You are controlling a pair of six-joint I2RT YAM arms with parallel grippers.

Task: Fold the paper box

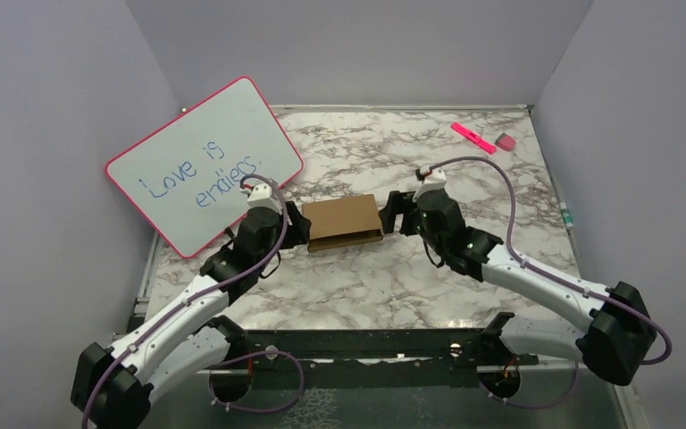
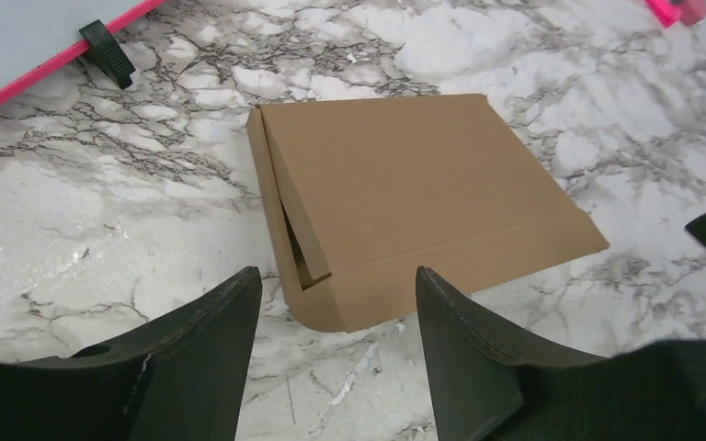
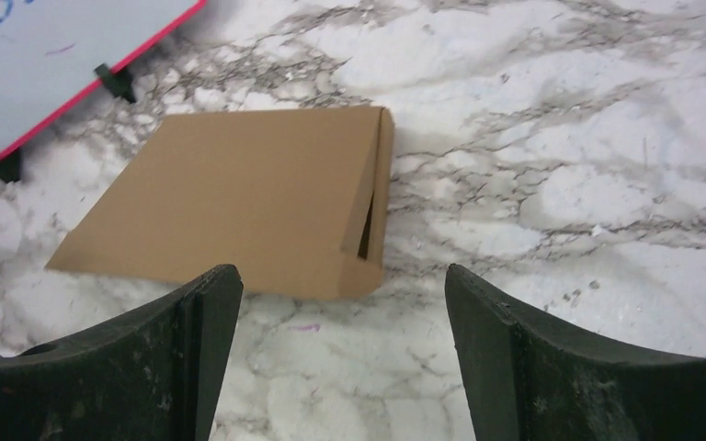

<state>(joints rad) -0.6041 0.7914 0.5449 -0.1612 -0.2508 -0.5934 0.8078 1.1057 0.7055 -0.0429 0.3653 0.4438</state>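
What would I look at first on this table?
The brown paper box lying in the middle of the marble table, with the closing left gripper and open right gripper at its ends. Behind it on the left stands a pink-framed whiteboard with blue writing.

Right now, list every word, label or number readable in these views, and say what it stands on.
"Love is": blue handwriting, upper line on the whiteboard.
"endles...": lower line on the same board; its last letters are unclear.
paper box: no print shows.
pink marker: too small to read anything.
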